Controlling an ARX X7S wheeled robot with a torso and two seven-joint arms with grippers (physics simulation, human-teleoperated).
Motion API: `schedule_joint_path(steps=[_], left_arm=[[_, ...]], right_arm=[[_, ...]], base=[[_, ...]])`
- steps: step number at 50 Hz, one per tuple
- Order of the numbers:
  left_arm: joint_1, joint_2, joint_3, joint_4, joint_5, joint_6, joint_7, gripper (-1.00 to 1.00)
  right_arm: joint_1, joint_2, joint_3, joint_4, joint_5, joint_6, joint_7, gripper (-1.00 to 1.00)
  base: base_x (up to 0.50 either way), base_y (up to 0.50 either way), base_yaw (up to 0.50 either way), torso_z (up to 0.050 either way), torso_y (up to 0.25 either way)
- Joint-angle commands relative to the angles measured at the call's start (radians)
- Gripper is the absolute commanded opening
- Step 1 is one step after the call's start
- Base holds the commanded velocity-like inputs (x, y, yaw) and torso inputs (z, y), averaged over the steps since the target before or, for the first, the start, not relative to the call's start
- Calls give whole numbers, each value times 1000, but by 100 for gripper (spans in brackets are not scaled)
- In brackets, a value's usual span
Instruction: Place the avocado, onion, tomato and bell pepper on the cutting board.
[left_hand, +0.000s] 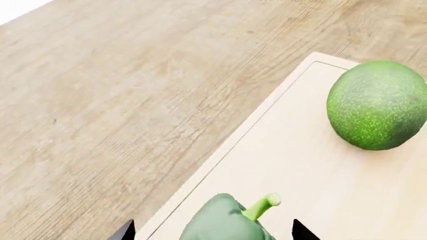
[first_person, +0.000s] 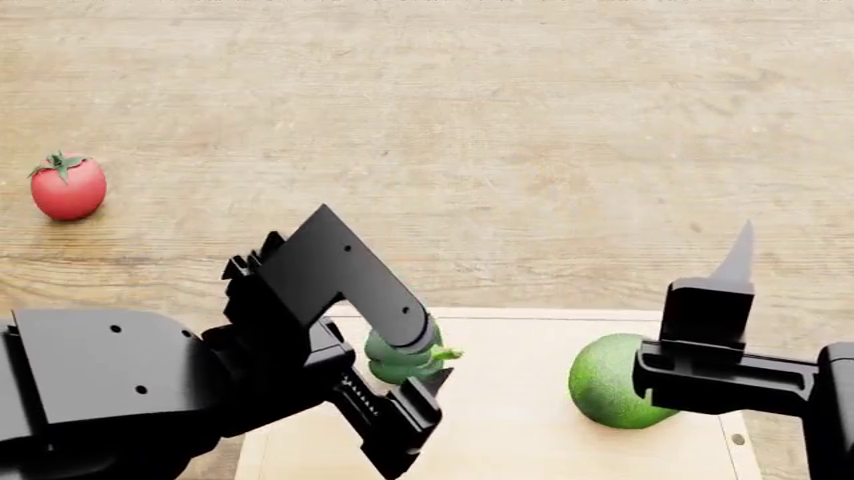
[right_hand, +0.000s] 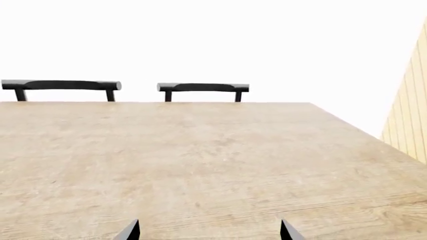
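The left tool (first_person: 424, 372) is seen over the far left part of the cutting board (first_person: 521, 420), with the bell pepper (first_person: 400, 360) lying between its fingers. In the left wrist view the two dark fingertips (left_hand: 124, 231) are set well apart on either side of the bell pepper (left_hand: 223, 220), with a gap visible on each side, so the tool is spread and no grip on the pepper is shown. The pepper's light green stem is curved outward over the board. Whether the pepper is resting fully on the board surface cannot be told, as its base is hidden by the tool.

The avocado (first_person: 611, 382) is seen on the cutting board toward its right side, well apart from the pepper; in the left wrist view the avocado (left_hand: 377, 105) is shown lying near a rounded corner of the cutting board (left_hand: 300, 165), inside the shallow groove.

The right tool (right_hand: 208, 231) is held beside the avocado near the right end of the board; its fingertips are seen spread with nothing between them, only bare table (right_hand: 200, 160) beyond. Two dark chair backs (right_hand: 203, 88) are seen past the far edge of the table.

The tomato (first_person: 67, 186) is seen on the table (first_person: 507, 140) near its left edge, well apart from the board. The onion is not shown in any view.
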Motion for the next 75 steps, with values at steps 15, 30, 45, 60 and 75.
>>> schedule_joint_path(steps=[15,30,45,60,75], left_arm=[[-46,-4,-169,77,-129,-21,-52,100],[-138,-146,-545,360,-531,-88,-467,100],[124,-334,-715,709,-567,-12,-824,100],[239,-387,-795,782,-575,44,-874,100],[260,-403,-816,789,-625,70,-893,100]], right_arm=[[1,-34,25,-5,-18,20,-23,100],[118,-107,10,33,-12,119,-40,100],[138,-155,-1,42,-143,147,-127,100],[157,-172,-2,50,-134,157,-144,100],[167,-176,0,43,-117,164,-134,100]], base=[[0,0,0,0,0],[0,0,0,0,0],[0,0,0,0,0],[0,0,0,0,106],[0,0,0,0,250]])
